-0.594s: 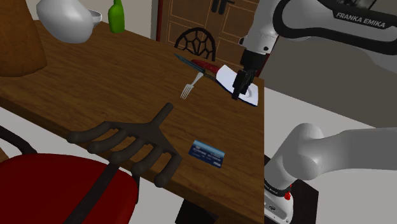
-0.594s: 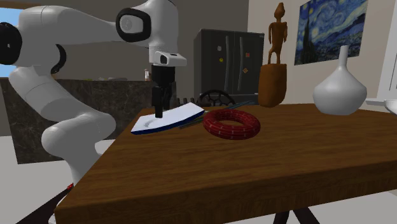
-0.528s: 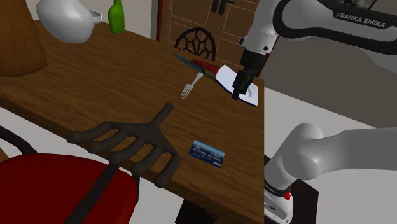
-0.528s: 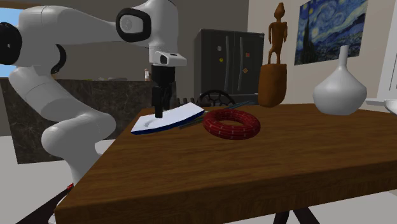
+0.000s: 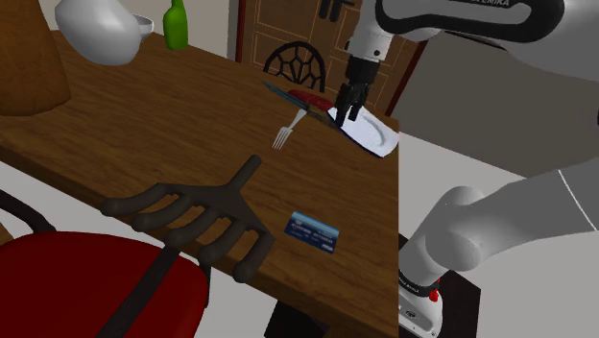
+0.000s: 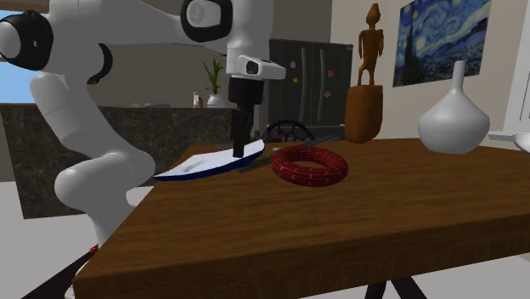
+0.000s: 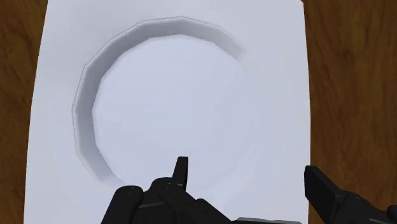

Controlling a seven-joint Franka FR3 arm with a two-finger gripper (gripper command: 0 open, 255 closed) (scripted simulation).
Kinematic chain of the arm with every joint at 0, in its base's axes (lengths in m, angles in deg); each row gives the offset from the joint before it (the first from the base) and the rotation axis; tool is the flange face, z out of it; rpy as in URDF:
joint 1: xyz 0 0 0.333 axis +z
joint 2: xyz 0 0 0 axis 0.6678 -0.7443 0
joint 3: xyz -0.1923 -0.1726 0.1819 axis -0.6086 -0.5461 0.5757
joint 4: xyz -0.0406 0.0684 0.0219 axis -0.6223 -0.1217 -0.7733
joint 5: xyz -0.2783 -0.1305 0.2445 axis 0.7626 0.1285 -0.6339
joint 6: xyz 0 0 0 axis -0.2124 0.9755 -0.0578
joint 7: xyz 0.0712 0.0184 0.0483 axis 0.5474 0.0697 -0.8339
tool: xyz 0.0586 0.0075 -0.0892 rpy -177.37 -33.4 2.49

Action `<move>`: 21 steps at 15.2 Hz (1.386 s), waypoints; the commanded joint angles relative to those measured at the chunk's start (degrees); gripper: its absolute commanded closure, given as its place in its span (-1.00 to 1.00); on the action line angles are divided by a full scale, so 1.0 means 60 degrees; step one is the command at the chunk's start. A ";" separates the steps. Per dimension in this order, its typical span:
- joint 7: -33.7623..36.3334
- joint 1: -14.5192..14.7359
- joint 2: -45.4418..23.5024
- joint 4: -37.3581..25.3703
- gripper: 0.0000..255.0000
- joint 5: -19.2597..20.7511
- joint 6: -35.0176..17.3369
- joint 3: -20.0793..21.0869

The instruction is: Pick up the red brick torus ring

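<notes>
White plate (image 6: 194, 165) lying under the open gripper (image 6: 239, 151), red ring (image 6: 309, 165) sitting just beside it toward the second exterior view's right, bare tabletop (image 6: 340, 238) stretching open nearer, wooden statue (image 6: 365, 110) standing beyond.

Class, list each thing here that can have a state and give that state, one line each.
Tool: open, holding nothing.
Ring: lying flat on the table, not held.
Plate: empty, under the tool, at the table's edge.
Bottle: upright.
Vase: upright.
Fork: lying flat.

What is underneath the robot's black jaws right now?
A white square plate with a round well, lying on the wooden table. The table beneath the plate is covered; the red ring lies beside it.
</notes>
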 commanded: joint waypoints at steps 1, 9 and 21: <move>-0.0225 -0.0055 -0.0694 -0.0569 -1.00 0.0118 -0.0069 -0.0171; -0.1105 -0.0267 -0.3676 -0.3704 -1.00 0.0283 0.0280 -0.0775; -0.1536 -0.0427 -0.5091 -0.4457 -1.00 0.0232 -0.0292 -0.0994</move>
